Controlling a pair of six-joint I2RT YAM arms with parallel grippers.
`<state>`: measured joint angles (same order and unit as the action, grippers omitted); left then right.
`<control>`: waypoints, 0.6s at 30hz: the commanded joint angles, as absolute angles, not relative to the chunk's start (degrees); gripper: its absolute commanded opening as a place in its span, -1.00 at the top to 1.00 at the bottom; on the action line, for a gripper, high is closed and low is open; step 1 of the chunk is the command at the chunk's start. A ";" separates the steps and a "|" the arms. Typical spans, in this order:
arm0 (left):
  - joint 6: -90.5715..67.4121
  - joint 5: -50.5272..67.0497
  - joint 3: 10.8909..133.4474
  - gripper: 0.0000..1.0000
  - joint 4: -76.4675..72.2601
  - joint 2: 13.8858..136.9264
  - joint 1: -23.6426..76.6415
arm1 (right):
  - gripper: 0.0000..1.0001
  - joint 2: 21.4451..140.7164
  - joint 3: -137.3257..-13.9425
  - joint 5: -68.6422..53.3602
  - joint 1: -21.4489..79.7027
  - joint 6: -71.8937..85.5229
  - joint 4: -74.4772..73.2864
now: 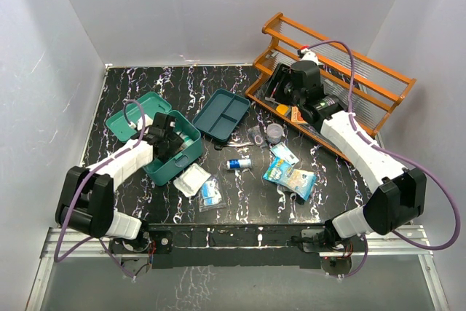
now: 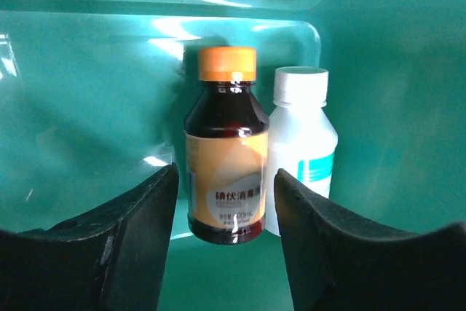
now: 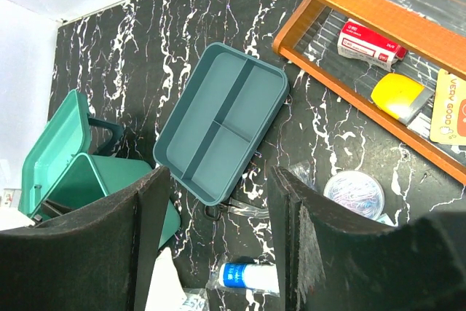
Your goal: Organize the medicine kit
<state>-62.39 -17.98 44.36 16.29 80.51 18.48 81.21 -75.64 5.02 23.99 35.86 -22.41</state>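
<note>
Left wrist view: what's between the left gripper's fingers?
A brown, orange-capped bottle, inside the medicine kit beside a white bottle. Left wrist view shows it.

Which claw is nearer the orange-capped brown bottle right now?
Left. The left claw is down in the medicine kit, with the brown bottle just ahead of its open jaws. The right claw hangs by the orange rack, far across the table.
</note>
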 commanded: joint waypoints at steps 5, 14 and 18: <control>-60.03 -18.70 49.13 -0.15 17.85 79.20 18.19 | -0.07 82.17 -78.93 6.17 24.07 35.23 -19.69; -51.53 -21.04 53.18 -0.26 19.52 78.66 18.21 | -0.08 82.66 -78.87 6.42 24.02 35.24 -19.60; -43.30 -22.41 54.40 -0.28 18.43 78.66 18.07 | -0.08 83.18 -79.01 6.49 24.08 35.33 -19.49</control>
<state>-52.34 -19.51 51.75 18.24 80.49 18.48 82.89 -75.66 5.45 23.99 35.88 -22.37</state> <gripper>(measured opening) 0.644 0.536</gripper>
